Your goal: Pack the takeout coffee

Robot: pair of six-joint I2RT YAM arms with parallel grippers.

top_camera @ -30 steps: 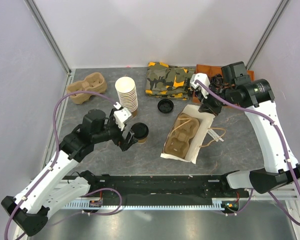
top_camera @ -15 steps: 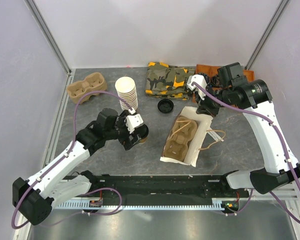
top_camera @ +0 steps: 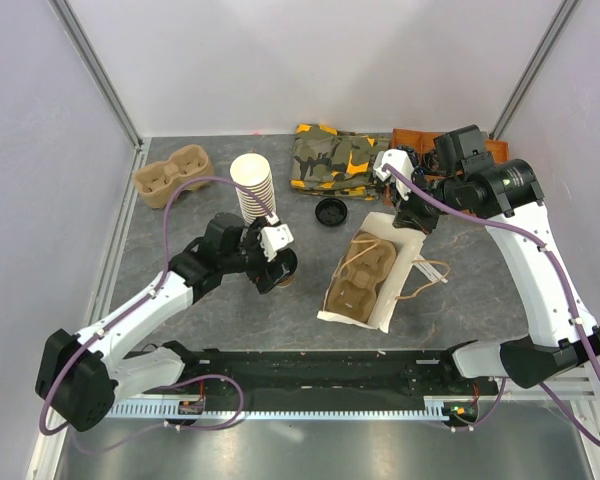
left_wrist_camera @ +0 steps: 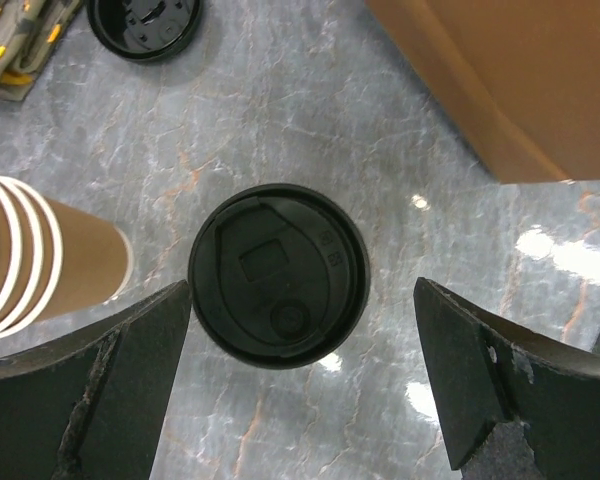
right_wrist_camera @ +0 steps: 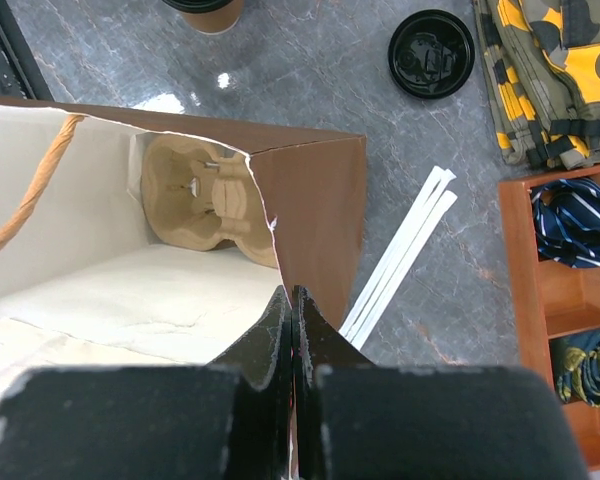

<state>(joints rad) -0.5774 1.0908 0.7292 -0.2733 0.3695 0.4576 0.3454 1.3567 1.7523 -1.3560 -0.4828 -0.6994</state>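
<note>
While my left gripper [left_wrist_camera: 300, 300] hangs spread wide, the small brown paper cup with its round black plastic lid [left_wrist_camera: 278, 275] stands directly below, between the fingers and not yet gripped. My right gripper [right_wrist_camera: 293, 300] is pinching the rim of the brown paper bag [right_wrist_camera: 315, 200]. As I judge it, grasping, lifting and bagging all remain.

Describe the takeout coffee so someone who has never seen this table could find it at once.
On the grey table, find the tall stack of lidless cups, left of the paper bag. Beside it, under the open left hand, stands the takeout coffee: the only brown cup with a black lid on; the other lid lies loose.
</note>
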